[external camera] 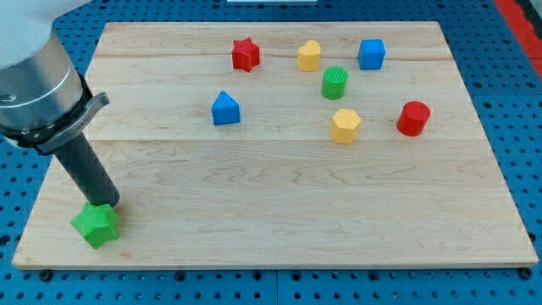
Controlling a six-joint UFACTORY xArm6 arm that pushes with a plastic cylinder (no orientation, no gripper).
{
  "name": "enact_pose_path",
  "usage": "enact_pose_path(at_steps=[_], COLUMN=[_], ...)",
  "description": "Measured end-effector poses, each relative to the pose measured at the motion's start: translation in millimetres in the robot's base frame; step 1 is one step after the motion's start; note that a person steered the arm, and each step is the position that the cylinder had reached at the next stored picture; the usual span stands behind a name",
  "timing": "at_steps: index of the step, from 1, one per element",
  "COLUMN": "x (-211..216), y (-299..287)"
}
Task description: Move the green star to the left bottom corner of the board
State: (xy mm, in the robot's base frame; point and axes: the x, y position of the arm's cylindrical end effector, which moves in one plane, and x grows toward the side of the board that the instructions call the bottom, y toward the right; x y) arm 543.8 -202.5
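Camera view: your tip (107, 206) touches the green star block (95, 225), near the wooden tabletop's (279, 203) bottom-left corner.
No fingers on this rod, so no grip state to tell.

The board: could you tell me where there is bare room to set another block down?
Free: the whole lower stretch of the board, right of the green star and my tip, below the yellow block. Crowded: the top middle around the green cylinder.

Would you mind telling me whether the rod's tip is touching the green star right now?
Touching, as far as the camera view shows: my tip sits directly against the top edge of the green star, with no board visible between them.
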Motion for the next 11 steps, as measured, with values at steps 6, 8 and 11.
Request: enact_pose_path(at_steps=[6,8,11], x=[53.6,49.1,13.1], y=[2.7,1.5,22.1])
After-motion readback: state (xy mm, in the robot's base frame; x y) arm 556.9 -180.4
